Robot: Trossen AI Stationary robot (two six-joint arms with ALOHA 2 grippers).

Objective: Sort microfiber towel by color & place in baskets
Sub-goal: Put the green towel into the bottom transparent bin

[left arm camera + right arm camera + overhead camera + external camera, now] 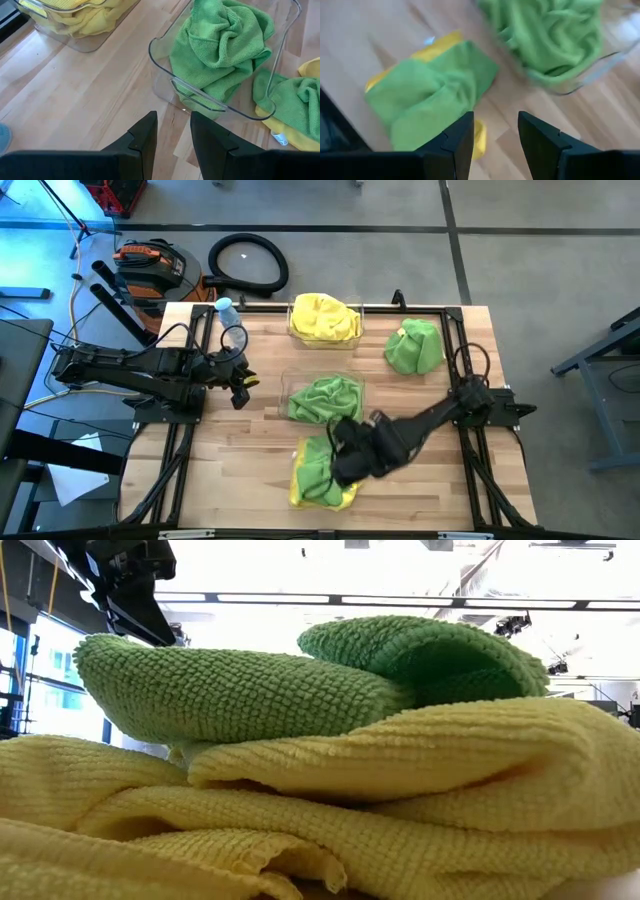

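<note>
A clear basket (352, 332) at the table's far side holds yellow towels (322, 316). A second clear basket (165, 75) at the centre holds a crumpled green towel (325, 397). Near the front edge a green towel (427, 92) lies on top of a yellow one (345, 498); in the low view this green towel (230, 690) and yellow towel (400, 800) fill the picture. Another green towel (415, 346) lies bunched on the table at the far right. My right gripper (495, 125) hovers open over the near pile's right side. My left gripper (172, 122) waits open, left of the centre basket.
A small clear bottle with a blue cap (225, 308) stands at the far left corner. Bare wood shows left of the baskets (75, 95) and along the near right (440, 480). Black frame rails (180, 470) run along the table's sides.
</note>
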